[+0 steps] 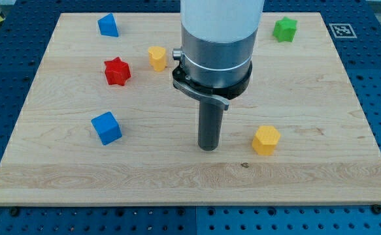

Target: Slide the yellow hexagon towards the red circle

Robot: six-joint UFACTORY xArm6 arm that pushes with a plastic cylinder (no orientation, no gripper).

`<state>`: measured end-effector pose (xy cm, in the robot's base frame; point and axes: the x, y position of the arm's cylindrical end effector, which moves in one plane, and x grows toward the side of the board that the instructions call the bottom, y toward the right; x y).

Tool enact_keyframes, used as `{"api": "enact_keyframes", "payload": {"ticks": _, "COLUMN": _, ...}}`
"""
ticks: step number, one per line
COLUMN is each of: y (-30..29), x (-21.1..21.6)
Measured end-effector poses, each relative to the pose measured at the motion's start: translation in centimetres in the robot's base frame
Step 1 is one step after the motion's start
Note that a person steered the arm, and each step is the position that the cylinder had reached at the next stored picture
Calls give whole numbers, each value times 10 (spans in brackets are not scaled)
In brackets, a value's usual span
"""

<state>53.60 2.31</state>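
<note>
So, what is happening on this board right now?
A robot arm with a dark rod is working on a wooden board with small coloured blocks. My tip rests on the board at the view's left of the yellow hexagon, apart from it and not touching. No red circle can be seen; the only red block is a red star at the view's upper left. The hexagon has not yet been pushed towards it.

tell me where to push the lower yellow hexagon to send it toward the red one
Its right wall, coming from the view's right: the red star lies up-left of the yellow hexagon. My tip stands apart on its left, so it should probably circle round first.
</note>
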Motion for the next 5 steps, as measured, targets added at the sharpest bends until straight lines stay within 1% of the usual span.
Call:
{"api": "enact_keyframes", "payload": {"ticks": 4, "y": 12, "x": 2}}
{"api": "enact_keyframes", "payload": {"ticks": 5, "y": 14, "x": 19}}
